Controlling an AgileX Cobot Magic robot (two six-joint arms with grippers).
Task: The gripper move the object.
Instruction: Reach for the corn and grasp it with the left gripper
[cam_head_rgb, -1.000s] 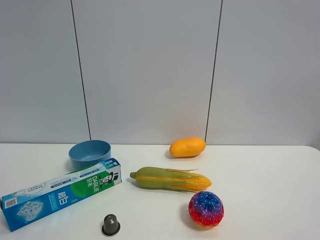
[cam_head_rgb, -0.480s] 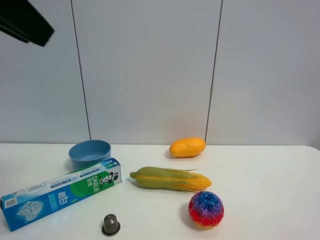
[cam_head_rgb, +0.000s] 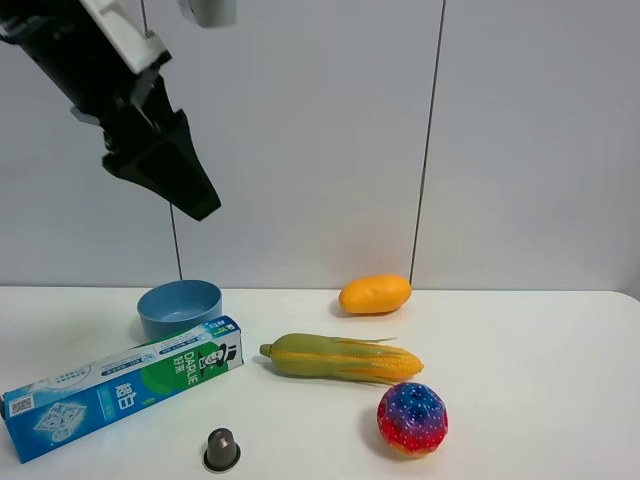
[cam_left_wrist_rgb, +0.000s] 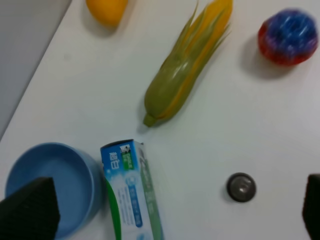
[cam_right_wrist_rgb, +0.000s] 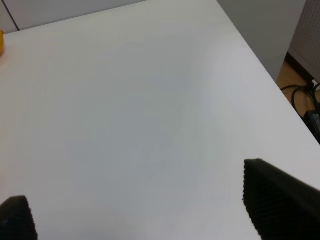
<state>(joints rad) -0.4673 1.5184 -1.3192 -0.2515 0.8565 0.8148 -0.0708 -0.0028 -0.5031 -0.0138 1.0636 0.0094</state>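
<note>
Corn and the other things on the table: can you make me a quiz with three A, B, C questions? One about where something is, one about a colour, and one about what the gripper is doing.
1. Where is the corn?
A. on the floor
B. on the table, between the mango and the ball
C. on a plate

2. What colour is the bowl?
A. blue
B. red
C. yellow

3. What is the left gripper doing?
A. holding the corn
B. resting on the table
C. hanging in the air, open and empty

Answers:
1 B: it lies flat on the white table, with the mango behind it and the ball in front.
2 A: its rim and inside are blue.
3 C: it is up off the table, gripping nothing.
</note>
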